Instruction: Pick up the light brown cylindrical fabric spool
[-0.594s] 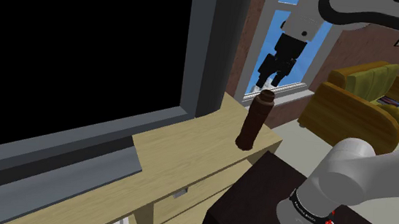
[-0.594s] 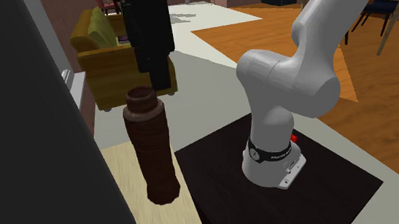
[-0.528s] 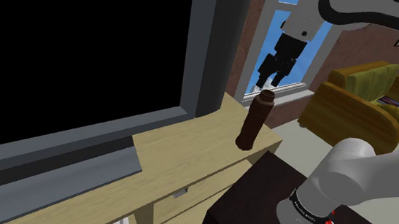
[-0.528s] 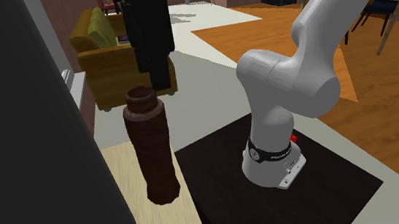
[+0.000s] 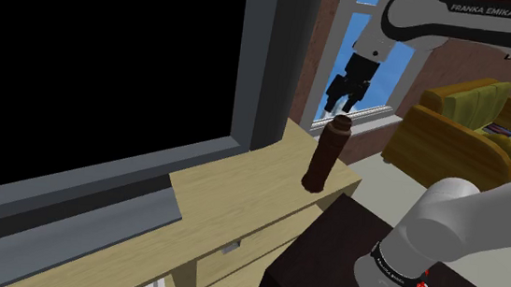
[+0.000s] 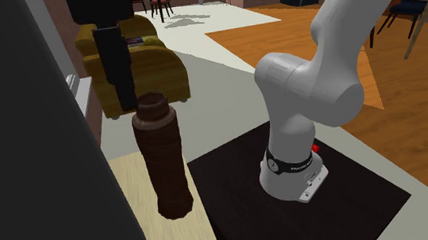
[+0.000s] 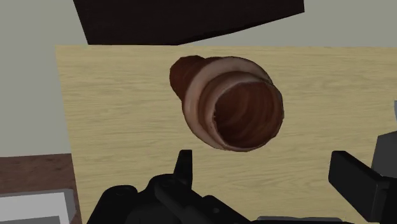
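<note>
While the black gripper [image 5: 339, 105] hangs just above the spool [image 5: 326, 155], its two fingers [image 7: 184, 167] stand wide apart with nothing held; from the wrist camera the spool's mouth sits ahead of them, nearer one finger, untouched. The spool renders dark reddish brown, not light. It is a tall narrow cylinder, upright, with a ribbed, wound-looking surface and a slightly wider collar at the top. The core is hollow and open upward, with a paler rim around it. It stands on the pale wood-grain cabinet top [image 5: 241, 188], toward the shoulder view's right end, just beside the dark boxy stand [image 5: 329, 256]. The cabinet front has a drawer [image 5: 256, 236], closed, with a small metal-grey handle [image 5: 229, 248]. A big TV [image 5: 109, 79] sits on the shoulder view's left of the same top: flat black screen, smooth grey bezel. Far side has a mustard-yellow padded armchair [image 5: 461, 131] and a window [image 5: 361, 34] set in a brick wall [image 5: 319, 49].
</note>
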Motion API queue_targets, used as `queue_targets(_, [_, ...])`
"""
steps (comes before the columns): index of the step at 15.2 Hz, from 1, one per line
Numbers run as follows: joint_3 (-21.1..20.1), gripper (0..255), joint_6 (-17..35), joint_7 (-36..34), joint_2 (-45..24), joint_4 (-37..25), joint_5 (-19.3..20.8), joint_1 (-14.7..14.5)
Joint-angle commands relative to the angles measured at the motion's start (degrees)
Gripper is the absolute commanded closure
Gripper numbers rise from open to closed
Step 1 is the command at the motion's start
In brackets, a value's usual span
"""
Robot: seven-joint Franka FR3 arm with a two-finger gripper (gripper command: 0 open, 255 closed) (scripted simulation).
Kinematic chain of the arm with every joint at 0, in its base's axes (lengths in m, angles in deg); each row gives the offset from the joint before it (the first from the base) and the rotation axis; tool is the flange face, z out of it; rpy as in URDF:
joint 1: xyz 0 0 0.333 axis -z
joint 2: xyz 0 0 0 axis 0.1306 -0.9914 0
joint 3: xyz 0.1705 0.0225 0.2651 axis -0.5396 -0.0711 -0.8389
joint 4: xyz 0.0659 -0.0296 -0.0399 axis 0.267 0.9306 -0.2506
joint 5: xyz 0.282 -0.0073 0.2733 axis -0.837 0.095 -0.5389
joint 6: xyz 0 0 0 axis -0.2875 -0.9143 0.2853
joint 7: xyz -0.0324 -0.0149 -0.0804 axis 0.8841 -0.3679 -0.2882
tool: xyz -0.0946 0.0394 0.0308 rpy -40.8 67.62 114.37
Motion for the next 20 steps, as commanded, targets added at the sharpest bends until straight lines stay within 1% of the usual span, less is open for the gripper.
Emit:
queue_targets(1, [0.85,0,1.96,0.82,-1.47,0.74,0.05,0.19])
queue_targets(7, [1.09,0,6.48,1.53,-1.44,5.36,0.12,0.34])
queue_targets(9, [1.12,0,6.92,1.61,-1.46,5.78,0.12,0.36])
queue_targets(10, [1.12,255,6.87,1.6,-1.53,5.66,0.11,0.35])
queue_targets(19, [1.11,255,6.93,1.61,-1.46,5.78,0.12,0.36])
queue_targets(20, [1.07,255,6.16,1.48,-1.42,5.05,0.11,0.34])
